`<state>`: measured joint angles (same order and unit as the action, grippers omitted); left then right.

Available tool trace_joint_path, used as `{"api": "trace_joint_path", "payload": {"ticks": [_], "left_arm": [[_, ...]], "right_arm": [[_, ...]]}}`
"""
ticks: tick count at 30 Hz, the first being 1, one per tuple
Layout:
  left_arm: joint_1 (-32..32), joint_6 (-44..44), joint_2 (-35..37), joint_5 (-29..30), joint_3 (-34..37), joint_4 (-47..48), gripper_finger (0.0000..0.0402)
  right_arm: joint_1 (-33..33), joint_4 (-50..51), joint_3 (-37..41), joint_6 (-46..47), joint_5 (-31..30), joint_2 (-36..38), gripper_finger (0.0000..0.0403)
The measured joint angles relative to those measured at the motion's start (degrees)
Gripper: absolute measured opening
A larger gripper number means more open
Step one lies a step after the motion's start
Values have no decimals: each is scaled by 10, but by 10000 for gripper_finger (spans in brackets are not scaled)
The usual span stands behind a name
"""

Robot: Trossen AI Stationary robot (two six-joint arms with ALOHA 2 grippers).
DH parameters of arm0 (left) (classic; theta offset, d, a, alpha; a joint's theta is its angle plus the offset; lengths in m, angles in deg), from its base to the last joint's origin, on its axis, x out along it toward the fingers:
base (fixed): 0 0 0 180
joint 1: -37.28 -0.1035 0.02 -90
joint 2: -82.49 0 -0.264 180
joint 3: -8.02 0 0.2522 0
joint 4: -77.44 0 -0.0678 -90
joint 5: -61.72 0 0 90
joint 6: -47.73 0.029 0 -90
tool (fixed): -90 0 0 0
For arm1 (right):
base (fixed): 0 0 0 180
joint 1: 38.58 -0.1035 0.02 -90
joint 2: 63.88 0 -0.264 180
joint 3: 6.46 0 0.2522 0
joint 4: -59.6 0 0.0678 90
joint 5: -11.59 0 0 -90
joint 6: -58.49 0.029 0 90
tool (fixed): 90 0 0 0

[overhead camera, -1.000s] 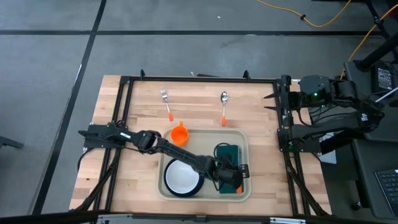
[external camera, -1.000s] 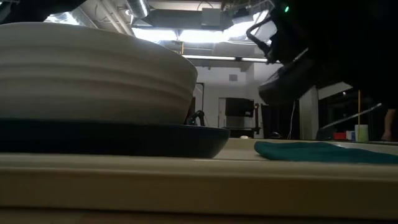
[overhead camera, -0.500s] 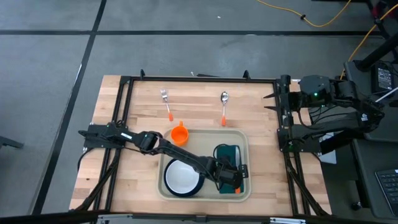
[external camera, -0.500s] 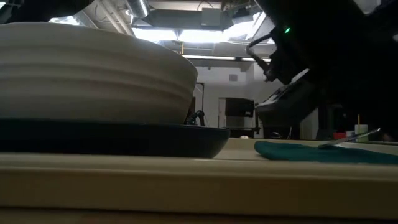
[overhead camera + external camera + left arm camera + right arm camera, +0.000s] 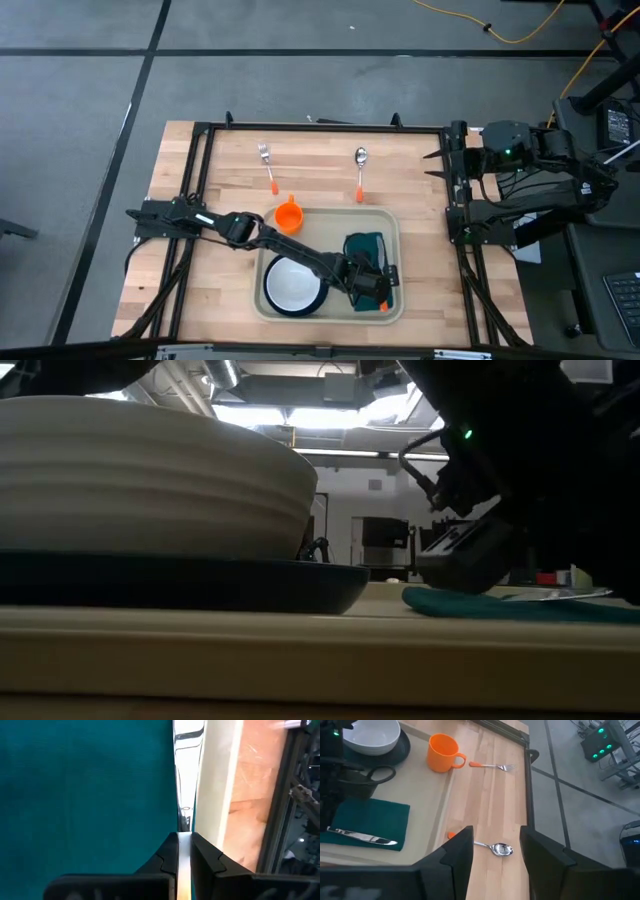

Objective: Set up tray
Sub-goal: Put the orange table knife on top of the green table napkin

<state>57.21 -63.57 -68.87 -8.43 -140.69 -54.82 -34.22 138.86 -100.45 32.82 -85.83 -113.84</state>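
Note:
The cream tray (image 5: 392,222) lies at the table's near middle. It holds a white bowl (image 5: 292,286) on a dark blue plate (image 5: 319,303) and a dark green cloth (image 5: 362,245). My left gripper (image 5: 377,297) hangs low over the cloth's near right part, shut on a knife with an orange handle (image 5: 384,308). The blade (image 5: 365,837) runs along the cloth's right edge toward the far side. My right gripper (image 5: 495,855) waits open, raised at the table's right edge. My left gripper pinches the knife between its two fingers at the front end of the orange handle. The fingers slant down from the table's left and far side. The blade (image 5: 560,595) lies nearly level along the cloth; whether it rests on it, I cannot tell.
An orange cup (image 5: 288,215) stands in the tray's far left corner. A fork (image 5: 267,165) and a spoon (image 5: 360,170), both orange-handled, lie toward the far edge. A black frame (image 5: 200,200) rims the table.
My left gripper has sunk toward the cloth with the knife. The blade, raised and tilted before, now runs nearly level just at the cloth's surface.

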Motion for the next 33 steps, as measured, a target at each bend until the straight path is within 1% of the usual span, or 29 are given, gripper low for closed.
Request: {"api": "trace_joint_path", "payload": {"ticks": [9,14,20,28,33], "left_arm": [[-3,-2,-5,-3,0,0,20],[-4,-6,-5,14,0,-11,22],[-7,8,-5,21,0,-28,23],[-7,10,-5,24,0,-27,25],[-7,9,-5,16,0,-25,41]], "right_arm": [[0,0,0,0,1,0,166],[0,0,0,0,2,0,166],[0,2,0,0,27,0,166],[0,3,0,1,28,0,166],[0,3,0,1,28,5,166]]}}
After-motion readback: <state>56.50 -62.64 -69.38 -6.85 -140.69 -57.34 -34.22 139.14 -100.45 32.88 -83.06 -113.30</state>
